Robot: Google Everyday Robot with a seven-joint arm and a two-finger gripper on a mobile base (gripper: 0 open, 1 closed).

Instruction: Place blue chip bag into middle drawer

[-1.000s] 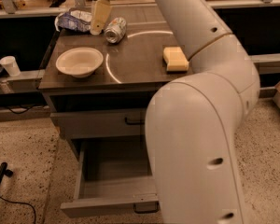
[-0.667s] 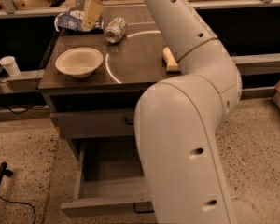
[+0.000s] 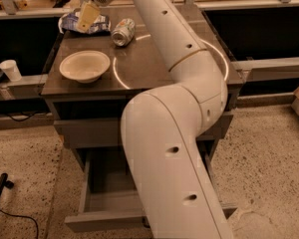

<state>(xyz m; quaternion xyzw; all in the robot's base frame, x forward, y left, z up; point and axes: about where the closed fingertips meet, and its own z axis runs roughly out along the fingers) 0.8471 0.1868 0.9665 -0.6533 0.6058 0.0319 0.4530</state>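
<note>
Overlapping the blue chip bag point(image 3: 101, 24), fingers point(image 3: 87, 17) at tabletop's point(image 3: 135, 66) far-left corner, grip state unclear.

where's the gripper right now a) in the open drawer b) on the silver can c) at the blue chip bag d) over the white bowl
C, the gripper hangs over the blue chip bag at the back left, beyond the white bowl.

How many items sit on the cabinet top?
4: blue chip bag at back-left under the end effector, silver can beside it, white bowl in front, yellow sponge at right hidden by the arm. The arm may hide others.
</note>
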